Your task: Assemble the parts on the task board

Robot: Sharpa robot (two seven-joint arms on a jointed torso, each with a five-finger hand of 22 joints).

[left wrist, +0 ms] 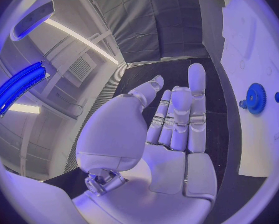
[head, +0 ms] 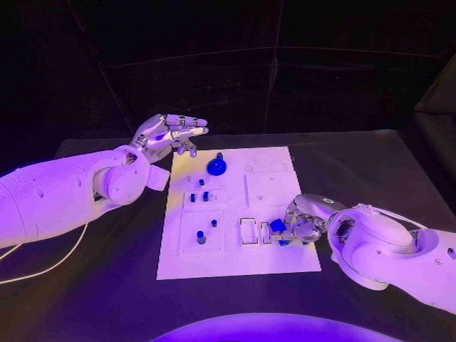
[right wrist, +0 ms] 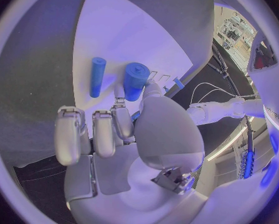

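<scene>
While my right hand (head: 298, 228) pinches a blue part (head: 277, 226) low over the board (head: 239, 267) near its slots, probably to seat it, my left hand (head: 169, 135) waits empty, fingers (head: 192, 132) half-curled, beside the gear (head: 216, 167).

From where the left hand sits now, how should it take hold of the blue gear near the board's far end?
Grip the blue gear by its toothed rim, coming straight down from above. It appears to lie flat on the task board, a small knob standing beside its far rim, so only the rim offers purchase. The left hand, empty with fingers apart, hovers just off the board's far left corner; a short move inward probably reaches it.
</scene>
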